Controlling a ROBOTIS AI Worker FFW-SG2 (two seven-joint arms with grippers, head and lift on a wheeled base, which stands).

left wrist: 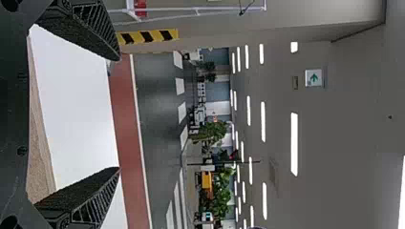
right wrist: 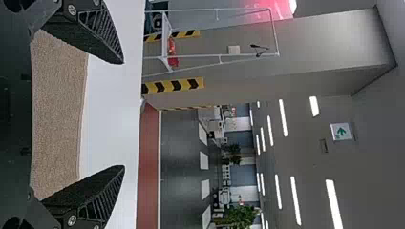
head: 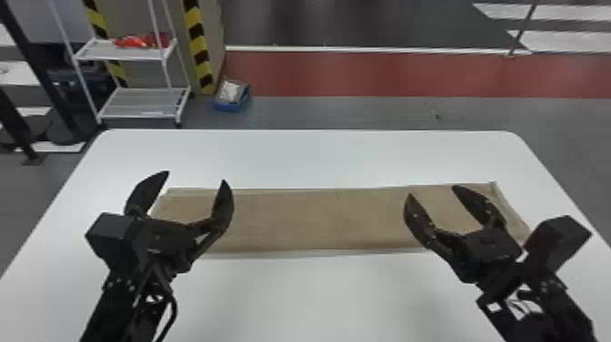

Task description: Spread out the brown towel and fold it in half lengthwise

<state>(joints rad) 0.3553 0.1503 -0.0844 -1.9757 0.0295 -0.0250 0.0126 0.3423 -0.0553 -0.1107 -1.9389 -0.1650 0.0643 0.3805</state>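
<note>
The brown towel [head: 318, 218] lies flat on the white table as a long narrow strip running left to right, its near edge showing a thin paler border. Over its left end stands my left gripper [head: 196, 176], open and with nothing between its fingers. My right gripper [head: 432, 191] is likewise open and empty above the right part of the strip. In the left wrist view, the towel [left wrist: 40, 157] shows behind the open left gripper [left wrist: 119, 113]. The right wrist view has the towel [right wrist: 57, 114] behind the open right gripper [right wrist: 124, 114].
The white table [head: 318, 154] extends beyond the towel on all sides. Past its far edge on the left stand a white shelf rack [head: 141, 102] and a blue box [head: 232, 95] on the floor. A striped pillar [head: 199, 50] rises beside the rack.
</note>
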